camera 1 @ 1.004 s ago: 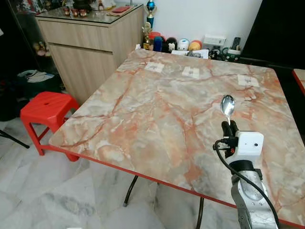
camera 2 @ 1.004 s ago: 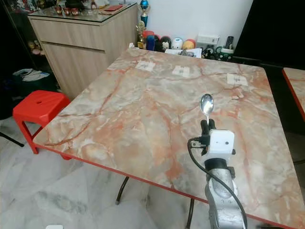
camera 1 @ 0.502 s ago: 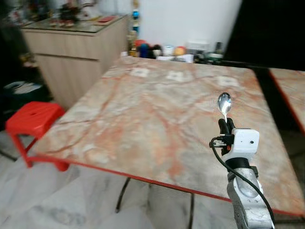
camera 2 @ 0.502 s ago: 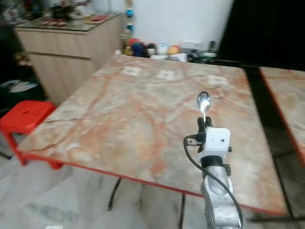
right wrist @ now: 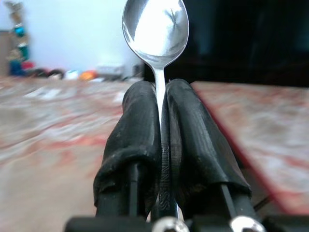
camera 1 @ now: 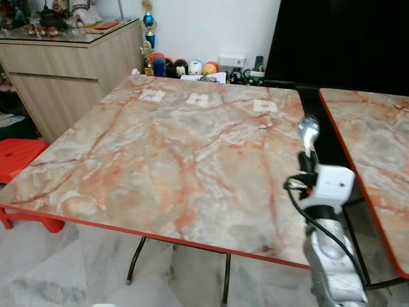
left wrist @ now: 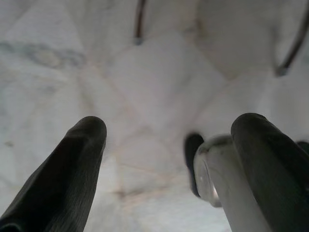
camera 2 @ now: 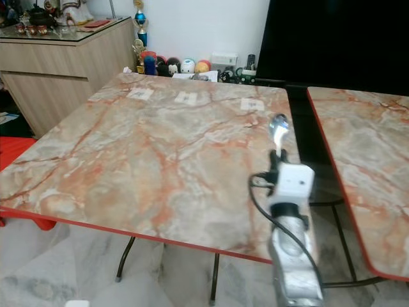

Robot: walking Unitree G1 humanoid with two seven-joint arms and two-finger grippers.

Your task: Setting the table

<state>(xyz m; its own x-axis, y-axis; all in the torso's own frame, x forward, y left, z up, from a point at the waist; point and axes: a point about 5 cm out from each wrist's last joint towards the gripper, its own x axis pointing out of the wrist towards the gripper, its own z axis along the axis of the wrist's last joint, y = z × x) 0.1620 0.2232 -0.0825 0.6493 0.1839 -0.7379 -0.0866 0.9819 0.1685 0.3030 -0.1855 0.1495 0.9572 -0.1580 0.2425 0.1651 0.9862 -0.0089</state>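
I see my right gripper (camera 1: pixel 307 163) raised over the near right corner of the square marble-patterned table with the red edge (camera 1: pixel 160 153), its two black fingers (right wrist: pixel 140 130) pressed together on the handle of a shiny silver metal spoon (camera 1: pixel 308 130). The spoon points forward and slightly up, bowl foremost, clear of the tabletop and not touching it. In the right wrist view the handle runs straight down between the two fingers, and the bowl (right wrist: pixel 155 26) rises above their tips.

My left gripper (left wrist: pixel 166 145) hangs low over the pale marble floor tiles (left wrist: pixel 159 72); its two black fingers are well apart and hold nothing.

A second marble-patterned table (camera 1: pixel 377 147) stands to the right across a dark gap. A wooden sideboard (camera 1: pixel 70 70) stands at the far left, and a red plastic stool (camera 1: pixel 16 160) sits beside the first table's left edge.
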